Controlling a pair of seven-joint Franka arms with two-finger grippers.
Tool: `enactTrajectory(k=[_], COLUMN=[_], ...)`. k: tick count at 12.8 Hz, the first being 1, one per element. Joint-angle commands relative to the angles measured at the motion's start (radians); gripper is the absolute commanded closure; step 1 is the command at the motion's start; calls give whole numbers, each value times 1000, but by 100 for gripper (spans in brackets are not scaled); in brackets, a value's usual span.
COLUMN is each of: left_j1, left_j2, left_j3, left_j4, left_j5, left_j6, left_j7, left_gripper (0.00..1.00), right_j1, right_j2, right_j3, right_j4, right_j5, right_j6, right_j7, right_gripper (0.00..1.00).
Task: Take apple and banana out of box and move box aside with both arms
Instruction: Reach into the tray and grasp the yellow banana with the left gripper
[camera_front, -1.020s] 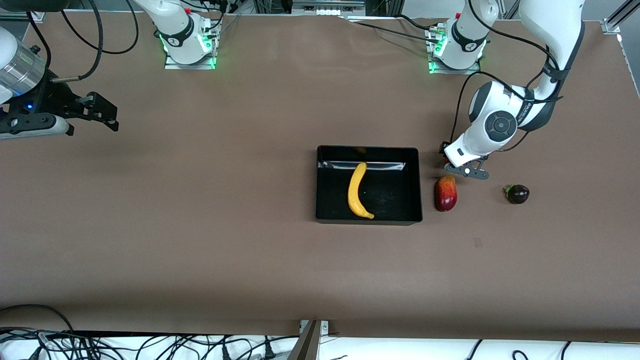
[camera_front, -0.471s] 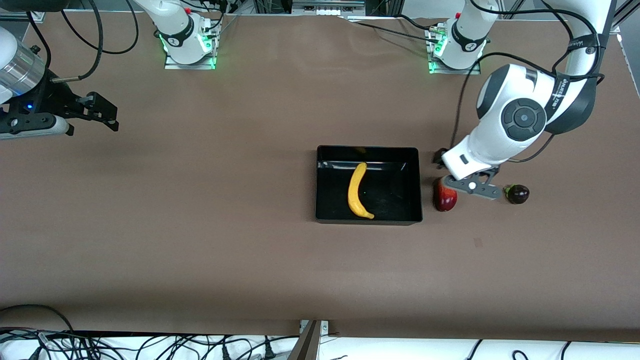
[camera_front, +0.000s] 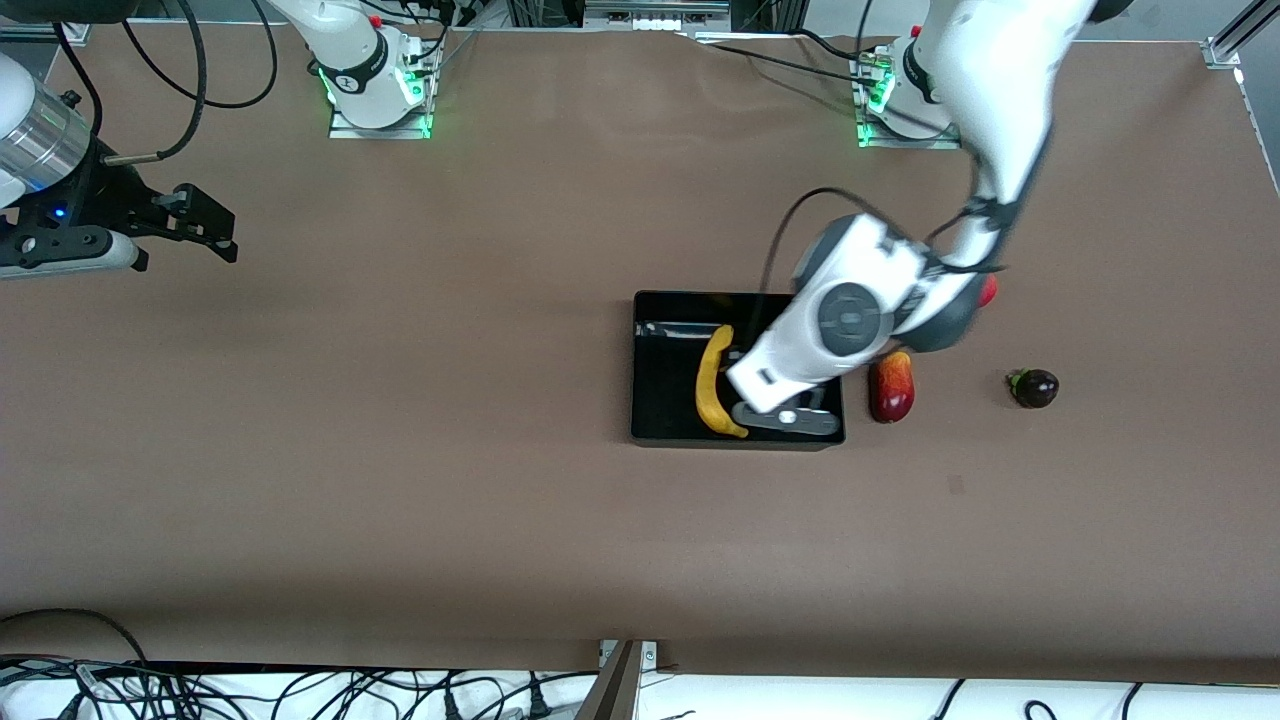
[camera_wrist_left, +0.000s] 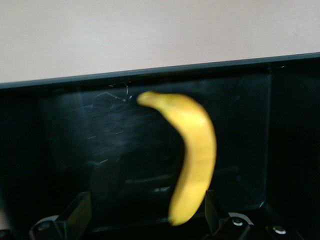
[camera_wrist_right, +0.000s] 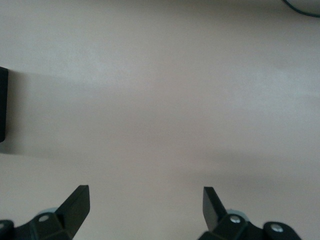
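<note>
Four fruits (camera_front: 716, 380), one box (camera_front: 660, 436).

L arm swung from over mango (camera_front: 891, 388) toward 9 o'clock; left gripper (camera_wrist_left: 145, 220) now over box (camera_front: 660, 432), fingers spread, nothing held, banana (camera_wrist_left: 192, 155) just ahead. Arm now covers box corner at 2 o'clock. Mango uncovered again. Red fruit (camera_front: 988, 291) now peeks past L elbow.

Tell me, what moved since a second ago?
The left gripper swung from beside the mango to over the black bin, open and empty. The banana, mango, dark fruit and waiting right gripper stayed put.
</note>
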Motion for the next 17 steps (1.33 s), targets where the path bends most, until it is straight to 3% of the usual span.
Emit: enactTrajectory(k=[1,5,7,8,9,10,14,17], left_j1=[-47,-74,-90,-90,-89,-86,-77,-60], left_j2=[38,59,72,73,73,73,35,-23], left_j3=[12,10,12,10,10,10,15,35], left_j4=[20,-122,-150,-150,-151,-151,-132,-31], left_j5=[35,84,84,84,84,84,84,85], left_j6=[16,229,276,276,271,268,224,20], left_j7=[-91,-178,-194,-203,-224,-229,-220,-200], left_gripper=[0,0,0,27,75,100,100,100], right_j1=[-10,-10,-11,-11,-11,-10,-11,-10], right_j2=[0,-1,-1,-1,-1,-1,-1,-1], right_j3=[9,9,9,9,9,9,9,9], right_j4=[12,12,12,12,12,12,12,12], right_j5=[7,7,7,7,7,7,5,5], right_j6=[-9,-9,-9,-9,-9,-9,-9,-9], right_j7=[-7,-9,-7,-8,-7,-8,-8,-7], right_gripper=[0,0,0,0,0,0,0,0])
